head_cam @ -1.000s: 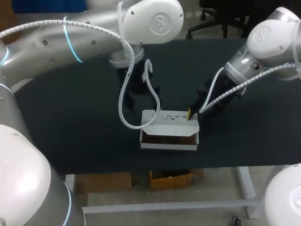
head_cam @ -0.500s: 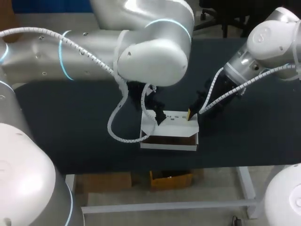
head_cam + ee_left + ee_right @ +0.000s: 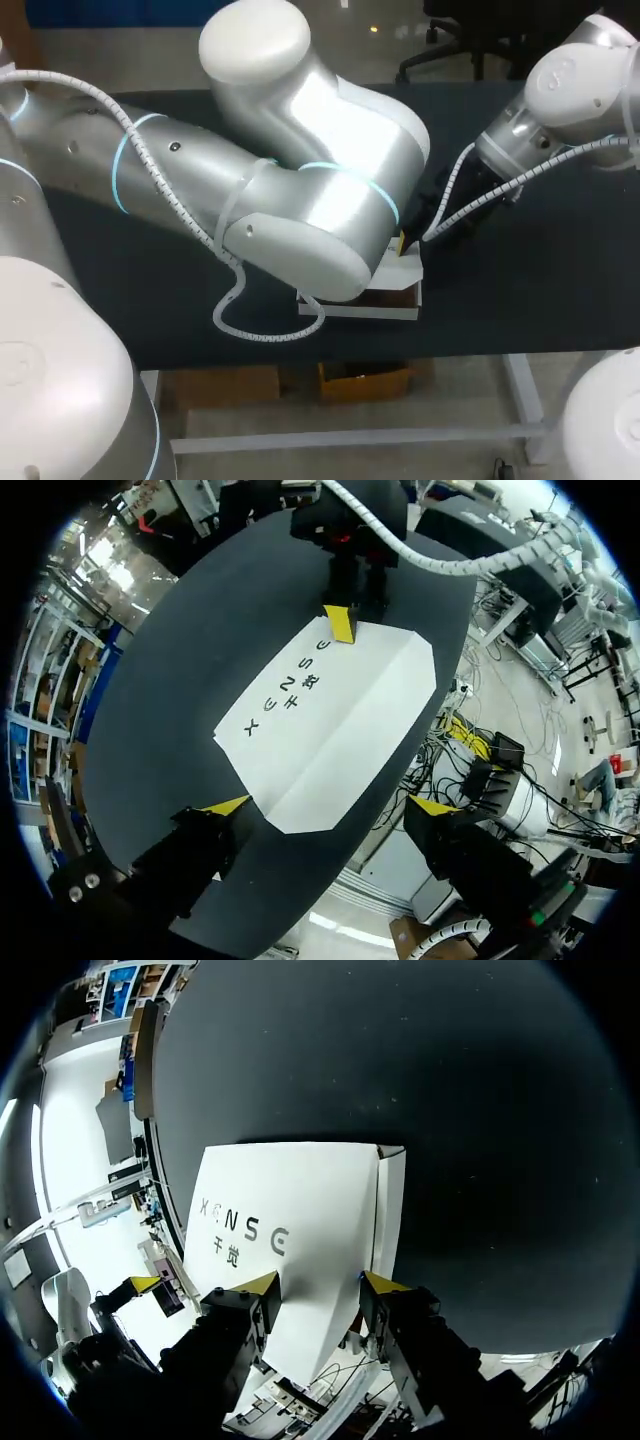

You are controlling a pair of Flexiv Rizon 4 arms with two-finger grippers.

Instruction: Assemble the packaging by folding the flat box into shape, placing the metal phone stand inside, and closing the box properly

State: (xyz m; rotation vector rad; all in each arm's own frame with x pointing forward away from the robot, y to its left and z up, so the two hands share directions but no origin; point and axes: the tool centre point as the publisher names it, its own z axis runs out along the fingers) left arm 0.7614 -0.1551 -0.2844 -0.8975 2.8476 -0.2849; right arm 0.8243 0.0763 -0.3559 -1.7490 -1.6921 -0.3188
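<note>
Table [image 3: 520, 290]: dark matte top, plain, no marks on the bare parts. The head view shows a straight front edge with a white frame [image 3: 522, 385] underneath: a leg at the right and a rail running across low down. In the left wrist view the top [image 3: 200, 630] looks the same dark and flat, with a curved rim. In the right wrist view the top [image 3: 450, 1110] is bare and dark.

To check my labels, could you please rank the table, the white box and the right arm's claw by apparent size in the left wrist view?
table: largest
white box: next
right claw: smallest, though it sits farthest from the camera, which may shrink it
</note>
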